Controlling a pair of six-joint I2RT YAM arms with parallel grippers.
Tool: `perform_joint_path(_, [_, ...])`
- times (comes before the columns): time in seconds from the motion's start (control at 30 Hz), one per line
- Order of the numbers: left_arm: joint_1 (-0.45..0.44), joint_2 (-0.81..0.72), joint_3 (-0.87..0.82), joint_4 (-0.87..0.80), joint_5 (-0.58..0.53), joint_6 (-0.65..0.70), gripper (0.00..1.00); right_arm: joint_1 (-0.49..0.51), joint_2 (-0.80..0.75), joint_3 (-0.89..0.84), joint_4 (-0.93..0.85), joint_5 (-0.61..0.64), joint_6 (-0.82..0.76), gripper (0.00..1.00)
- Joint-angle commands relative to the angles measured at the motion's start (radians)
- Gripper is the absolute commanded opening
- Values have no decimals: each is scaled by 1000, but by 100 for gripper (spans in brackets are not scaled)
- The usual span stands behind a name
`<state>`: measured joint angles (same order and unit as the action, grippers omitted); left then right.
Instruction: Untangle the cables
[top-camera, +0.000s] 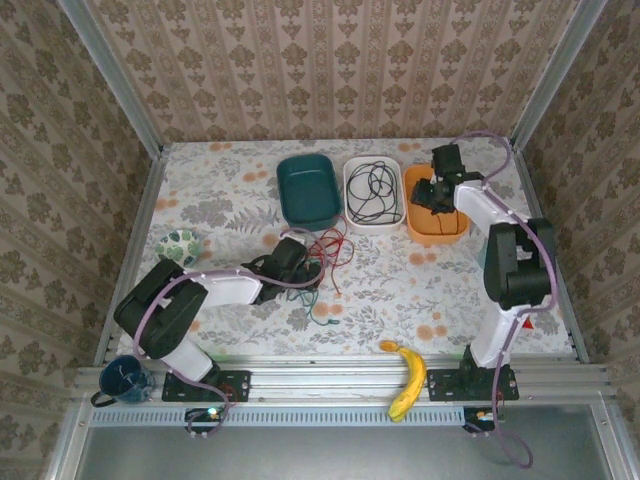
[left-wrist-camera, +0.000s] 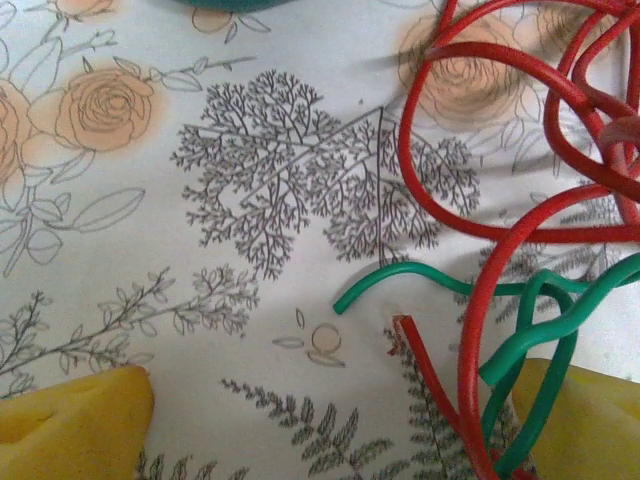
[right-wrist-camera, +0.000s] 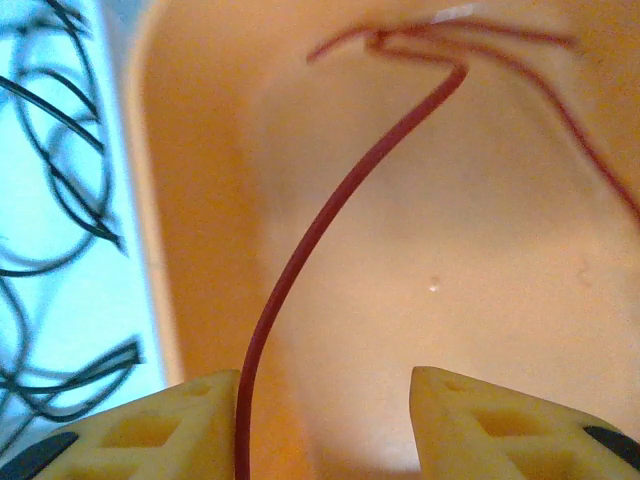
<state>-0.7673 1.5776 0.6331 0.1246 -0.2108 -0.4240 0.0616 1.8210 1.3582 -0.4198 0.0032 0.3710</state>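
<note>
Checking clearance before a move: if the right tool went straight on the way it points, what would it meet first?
Likely the orange bin floor ahead of the right tool; the red cable in it runs by one finger and might be touched first. Depth is unclear.

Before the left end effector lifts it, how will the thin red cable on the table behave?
Probably floppy: the thin red cable lies in loose curved loops. It would likely drag the thin green cable along, since they cross each other. Likely light, being so thin.
</note>
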Motion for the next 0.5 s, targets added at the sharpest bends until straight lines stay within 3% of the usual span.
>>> perform_joint_path(0.0, [-6, -41, -33, -36, 31, 30, 94, 7, -115, -19, 41, 40, 2, 49])
perform_joint_path(0.27, [-6, -42, -25, -21, 65, 45, 93, 15, -147, -26, 17, 68, -43, 49])
perform_joint_path(0.47, [-5, -41, -23, -22, 59, 35, 93, 42, -136, -70, 31, -54, -35, 47])
